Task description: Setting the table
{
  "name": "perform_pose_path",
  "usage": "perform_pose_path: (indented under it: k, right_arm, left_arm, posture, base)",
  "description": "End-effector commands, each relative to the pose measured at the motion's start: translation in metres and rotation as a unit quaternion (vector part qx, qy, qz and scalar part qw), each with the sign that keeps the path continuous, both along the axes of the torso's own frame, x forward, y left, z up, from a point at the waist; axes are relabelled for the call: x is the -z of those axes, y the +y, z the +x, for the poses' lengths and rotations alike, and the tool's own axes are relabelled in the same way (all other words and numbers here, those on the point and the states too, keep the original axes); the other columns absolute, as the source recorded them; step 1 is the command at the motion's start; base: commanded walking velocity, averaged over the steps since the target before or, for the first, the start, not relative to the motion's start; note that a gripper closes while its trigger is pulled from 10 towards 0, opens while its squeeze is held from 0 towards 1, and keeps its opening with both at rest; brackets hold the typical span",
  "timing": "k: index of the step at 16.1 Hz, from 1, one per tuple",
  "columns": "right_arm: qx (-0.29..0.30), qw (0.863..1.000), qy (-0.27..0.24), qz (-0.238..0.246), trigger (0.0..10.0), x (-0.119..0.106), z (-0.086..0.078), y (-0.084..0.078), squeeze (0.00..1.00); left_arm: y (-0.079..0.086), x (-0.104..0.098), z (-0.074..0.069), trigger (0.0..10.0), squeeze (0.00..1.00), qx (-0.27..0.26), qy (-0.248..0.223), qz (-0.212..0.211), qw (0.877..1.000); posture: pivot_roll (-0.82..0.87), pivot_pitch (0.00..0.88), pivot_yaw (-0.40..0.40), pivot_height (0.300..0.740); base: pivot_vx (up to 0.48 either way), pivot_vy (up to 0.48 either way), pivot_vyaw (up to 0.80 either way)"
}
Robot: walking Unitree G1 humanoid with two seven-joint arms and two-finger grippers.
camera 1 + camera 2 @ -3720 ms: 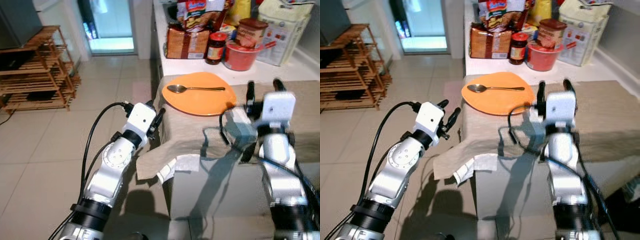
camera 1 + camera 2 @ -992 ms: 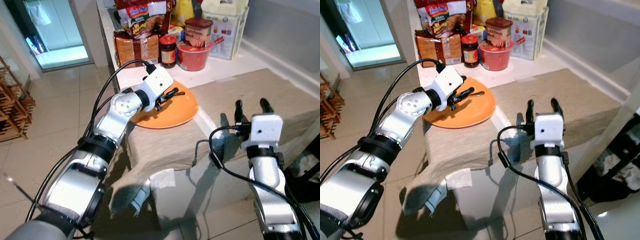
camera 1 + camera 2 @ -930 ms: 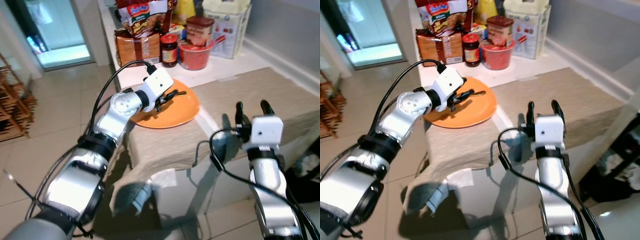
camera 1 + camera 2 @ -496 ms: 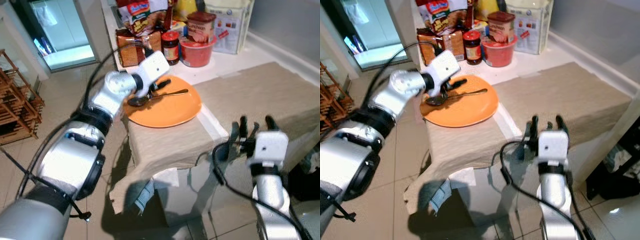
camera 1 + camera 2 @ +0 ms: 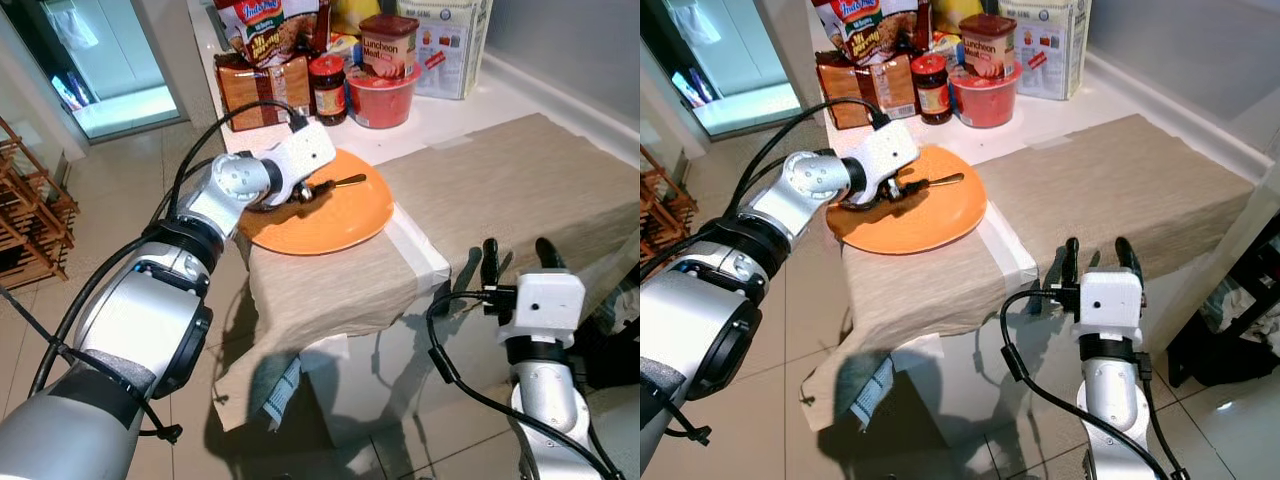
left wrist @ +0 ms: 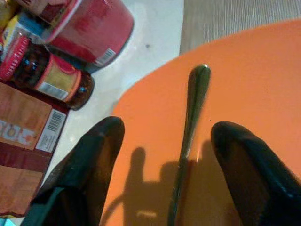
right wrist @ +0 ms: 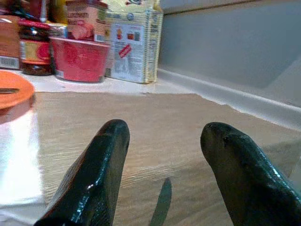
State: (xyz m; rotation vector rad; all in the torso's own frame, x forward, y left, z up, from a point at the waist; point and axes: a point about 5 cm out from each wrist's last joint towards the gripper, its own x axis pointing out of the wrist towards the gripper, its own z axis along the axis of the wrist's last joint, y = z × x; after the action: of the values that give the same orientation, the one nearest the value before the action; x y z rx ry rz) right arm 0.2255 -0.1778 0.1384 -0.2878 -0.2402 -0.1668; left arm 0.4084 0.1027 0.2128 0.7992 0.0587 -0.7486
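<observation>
We have the orange plate point(image 5: 330, 212) on the cloth-covered table point(image 5: 520, 190), spoon point(image 6: 188, 136) lying on the plate. Left gripper point(image 6: 164, 150) straddles the spoon handle, fingers spread, not yet closed. Right gripper point(image 5: 1095, 262) waits beside the plate, fingers spread. We judge spoon placement remains

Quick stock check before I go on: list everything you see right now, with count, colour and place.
plate: 1, orange, on the cloth at the table's left end
spoon: 1, silver, on the plate
cloth: 1, beige, draped over the table
jar: 1, dark with red lid, on the white counter behind the plate
tub: 1, red, beside the jar
can: 1, brown lid, on the tub
bread packs: brown, left of the jar
box: 1, white, right of the tub
rack: 1, wooden, far left on the floor
left claw: open, fingers either side of the spoon handle
right claw: open, at the table's near edge
</observation>
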Motion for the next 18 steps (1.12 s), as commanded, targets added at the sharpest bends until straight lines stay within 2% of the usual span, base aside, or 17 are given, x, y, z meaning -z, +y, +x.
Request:
perform_pose_path:
  k: [1,2,5,10,13,17,18]
  right_arm:
    - [-0.023,1.0,0.002,0.003,10.0,-0.004,-0.005,0.005,0.0]
    - [-0.047,0.999,0.007,0.004,10.0,-0.007,-0.011,0.008,0.0]
    - [-0.105,0.994,0.018,0.015,10.0,-0.015,-0.016,0.016,0.0]
    - [-0.123,0.992,0.029,0.017,10.0,-0.017,-0.018,0.018,0.0]
    - [-0.13,0.99,0.035,0.03,10.0,-0.018,-0.019,0.023,0.0]
    - [-0.13,0.99,0.039,0.034,10.0,-0.017,-0.019,0.024,0.0]
    - [-0.131,0.99,0.042,0.036,10.0,-0.017,-0.02,0.025,0.0]
  left_arm:
    - [0.005,0.0,0.001,10.0,0.9,-0.007,0.001,0.011,1.0]
    - [0.005,-0.005,0.003,10.0,0.0,-0.014,-0.008,0.016,1.0]
    - [0.003,-0.011,0.005,10.0,0.0,-0.02,-0.014,0.028,0.999]
    - [0.0,-0.012,0.005,10.0,0.0,-0.019,0.016,0.029,0.999]
    - [0.001,-0.013,0.006,10.0,0.0,-0.034,0.062,-0.01,0.997]
    - [0.003,-0.007,0.005,10.0,0.0,-0.05,0.101,-0.046,0.993]
    - [0.002,-0.003,0.004,10.0,0.0,-0.052,0.13,-0.071,0.988]
  posture:
    - [-0.1,0.071,0.15,0.74]
    - [-0.11,0.069,0.15,0.74]
    - [-0.12,0.06,0.143,0.74]
    - [-0.13,0.05,0.145,0.74]
    - [-0.13,0.054,0.142,0.74]
    - [-0.13,0.068,0.143,0.74]
    - [-0.13,0.073,0.143,0.74]
  base:
    - [0.0,0.0,0.0]
    - [0.0,0.0,0.0]
    - [0.0,0.0,0.0]
    - [0.0,0.0,0.0]
    - [0.0,0.0,0.0]
    - [0.0,0.0,0.0]
    - [0.0,0.0,0.0]
